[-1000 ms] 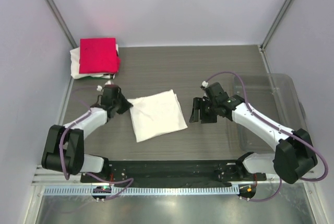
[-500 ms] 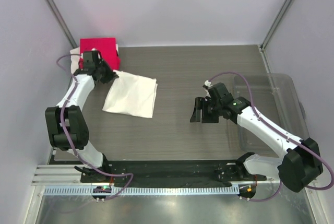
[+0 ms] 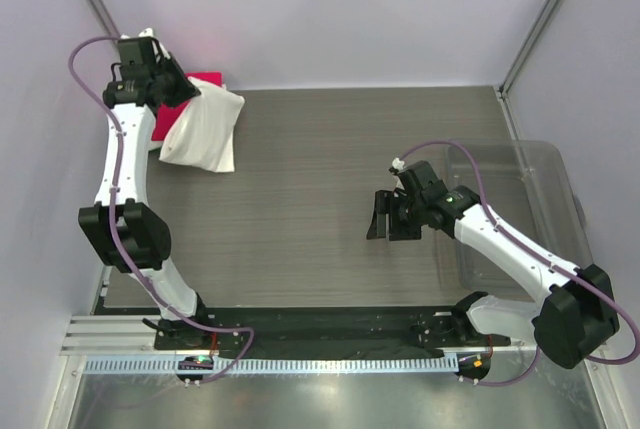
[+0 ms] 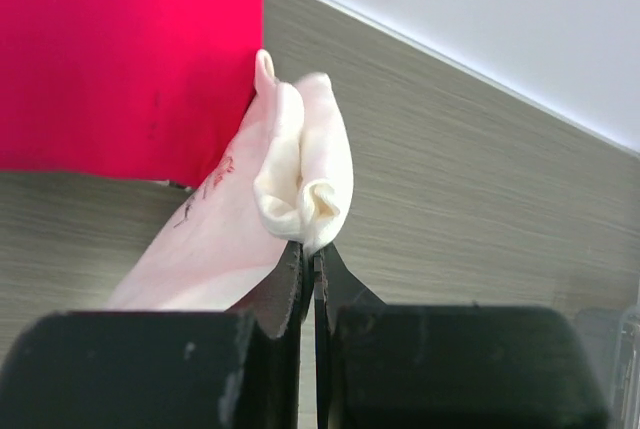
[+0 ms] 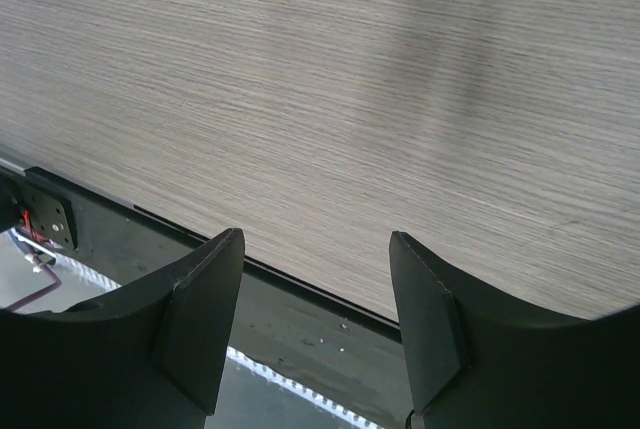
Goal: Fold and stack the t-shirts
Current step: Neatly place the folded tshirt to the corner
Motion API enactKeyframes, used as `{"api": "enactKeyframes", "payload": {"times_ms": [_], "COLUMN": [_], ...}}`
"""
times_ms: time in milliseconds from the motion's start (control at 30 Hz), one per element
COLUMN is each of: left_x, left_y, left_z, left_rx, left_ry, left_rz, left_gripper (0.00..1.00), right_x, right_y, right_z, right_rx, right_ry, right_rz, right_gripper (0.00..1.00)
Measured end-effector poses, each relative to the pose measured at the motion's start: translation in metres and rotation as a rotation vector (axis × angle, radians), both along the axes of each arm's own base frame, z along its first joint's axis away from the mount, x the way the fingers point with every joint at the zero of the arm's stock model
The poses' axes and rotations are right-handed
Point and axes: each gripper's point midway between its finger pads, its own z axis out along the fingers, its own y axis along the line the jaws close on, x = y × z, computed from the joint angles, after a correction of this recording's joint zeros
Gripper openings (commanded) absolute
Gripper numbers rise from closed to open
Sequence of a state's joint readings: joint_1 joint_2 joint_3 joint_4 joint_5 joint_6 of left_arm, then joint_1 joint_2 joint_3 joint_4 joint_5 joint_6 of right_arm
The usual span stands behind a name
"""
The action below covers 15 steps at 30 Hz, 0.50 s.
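Note:
My left gripper (image 3: 190, 92) is shut on the bunched edge of a folded white t-shirt (image 3: 203, 132) and holds it up at the far left corner, the cloth hanging over the folded crimson-pink t-shirt (image 3: 172, 109). In the left wrist view the white t-shirt (image 4: 300, 174) sticks out of the closed jaws, with the crimson-pink t-shirt (image 4: 120, 54) flat below. A red print mark shows on the white cloth. Another white shirt under the pink one is hidden. My right gripper (image 3: 383, 217) is open and empty over bare table (image 5: 320, 79) at centre right.
A clear plastic tub (image 3: 520, 199) stands at the right edge of the table, beside my right arm. Walls close in the far, left and right sides. A black rail (image 3: 320, 324) runs along the near edge.
My left arm has lifted the folded white t-shirt off the middle of the table and carried it up and left, over the pink shirt. The right arm has barely moved.

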<state>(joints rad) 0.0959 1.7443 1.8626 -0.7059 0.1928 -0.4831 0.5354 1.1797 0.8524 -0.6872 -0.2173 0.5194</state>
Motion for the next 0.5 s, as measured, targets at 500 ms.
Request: {"api": "enactKeyframes", "payload": {"times_ms": [500], "left_x": [0.002], "left_y": [0.008], "left_z": [0.058], "left_rx": [0.015], "left_ry": [-0.09], "left_rz": [-0.02], "left_gripper": [0.0], "right_x": [-0.006], "right_y": [-0.003], "right_z": [-0.006], "right_rx": [-0.019], "right_ry": [0.024], "right_rz": [0.019], "right_gripper": [0.66]}}
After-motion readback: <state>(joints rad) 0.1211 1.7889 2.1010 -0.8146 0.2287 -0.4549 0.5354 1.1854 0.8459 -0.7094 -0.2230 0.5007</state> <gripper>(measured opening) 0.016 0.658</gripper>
